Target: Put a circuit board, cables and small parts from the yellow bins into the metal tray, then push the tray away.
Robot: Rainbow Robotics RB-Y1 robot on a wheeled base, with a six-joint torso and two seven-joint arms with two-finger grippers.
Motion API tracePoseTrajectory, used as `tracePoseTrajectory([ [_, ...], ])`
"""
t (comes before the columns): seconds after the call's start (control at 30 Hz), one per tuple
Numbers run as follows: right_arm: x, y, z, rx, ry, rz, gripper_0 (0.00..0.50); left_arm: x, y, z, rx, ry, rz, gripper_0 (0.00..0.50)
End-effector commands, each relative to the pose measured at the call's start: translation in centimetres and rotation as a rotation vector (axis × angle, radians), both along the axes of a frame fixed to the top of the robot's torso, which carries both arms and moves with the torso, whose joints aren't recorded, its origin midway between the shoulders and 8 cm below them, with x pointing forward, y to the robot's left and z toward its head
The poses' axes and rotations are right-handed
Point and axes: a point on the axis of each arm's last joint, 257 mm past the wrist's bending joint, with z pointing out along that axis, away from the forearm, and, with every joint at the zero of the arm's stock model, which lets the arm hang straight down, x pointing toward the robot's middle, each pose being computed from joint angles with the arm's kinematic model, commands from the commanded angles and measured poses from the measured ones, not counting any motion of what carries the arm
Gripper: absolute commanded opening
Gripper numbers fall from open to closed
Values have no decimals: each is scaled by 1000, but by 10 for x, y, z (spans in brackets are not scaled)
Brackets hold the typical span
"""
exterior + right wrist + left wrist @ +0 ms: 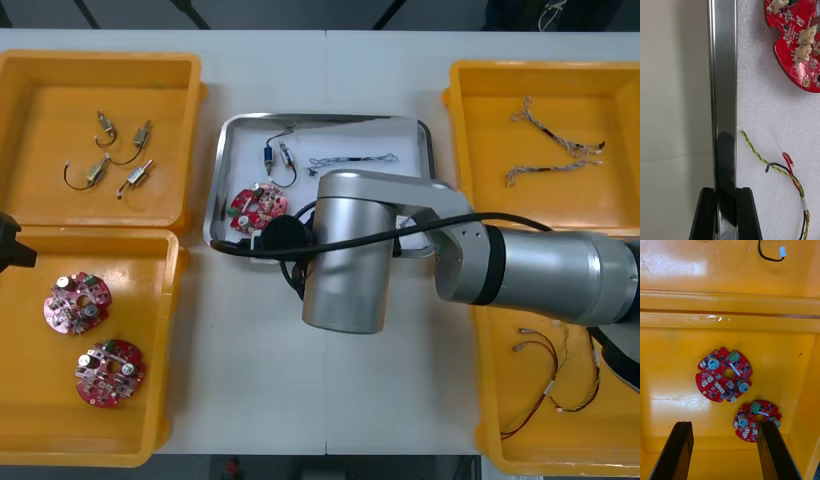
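Metal tray (330, 118) between the bins, toward the table's far edge, white inside. Clamped on its near rim: the right gripper (725, 191), black fingers apart by just the rim's width, one outside the tray, one inside. Inside the tray, at the near-left corner, a round red circuit board (256, 207). Toward the tray's far edge, a small metal part (270, 155) with a blue body, and to its right a twisted blue and white cable (352, 160). Just inside the gripped rim, near the fingers, a twisted yellow-green cable (763, 159) with red and black leads. Right arm (500, 265) stretched from the table's right edge across the tray's near edge. Left gripper (724, 423) parked at the table's left edge, fingers wide apart, above the near-left yellow bin (170, 330) and two more circuit boards (724, 375). More small metal parts (120, 160) in the far-left yellow bin (30, 70).
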Motion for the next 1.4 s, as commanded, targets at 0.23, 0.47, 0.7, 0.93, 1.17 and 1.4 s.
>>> tracePoseTrajectory([
  [0.23, 52, 3, 46, -31, -116, 23, 0, -8, 12, 2, 64, 20, -3, 500],
  [0.47, 82, 14, 55, 5, -159, 73, 0, -8, 12, 2, 64, 20, -3, 500],
  [0.7, 107, 15, 68, -71, -208, 172, 0, -8, 12, 2, 64, 20, -3, 500],
  [0.93, 135, 8, 82, -127, -253, 217, 0, -8, 12, 2, 64, 20, -3, 500],
  [1.17, 160, 2, 93, -113, -287, 191, 0, -8, 12, 2, 64, 20, -3, 500],
  [1.4, 178, 0, 101, -103, -306, 158, 0, -8, 12, 2, 64, 20, -3, 500],
])
